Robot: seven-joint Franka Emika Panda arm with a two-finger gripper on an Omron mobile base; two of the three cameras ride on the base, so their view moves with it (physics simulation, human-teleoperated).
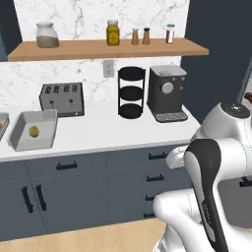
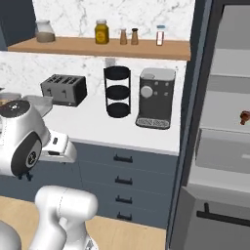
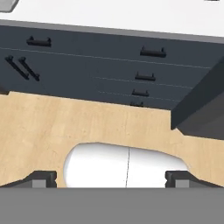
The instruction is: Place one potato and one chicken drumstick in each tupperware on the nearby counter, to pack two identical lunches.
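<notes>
Spreading wide, the gripper (image 3: 111, 177) is seen with nothing between its fingertips (image 3: 41, 178), pointed down over the wooden floor (image 3: 52, 127) before the dark cabinet drawers (image 3: 131, 65). Well above and beyond it, on the white surface (image 1: 98, 133), a grey tupperware (image 1: 22, 140) is set beside the toaster (image 1: 61, 98), and one yellowish potato (image 1: 33, 131) is lying inside it.

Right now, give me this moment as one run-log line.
hand: open, empty, pointing at floor | tupperware: on counter, holds one potato | drumstick: none visible in it
</notes>
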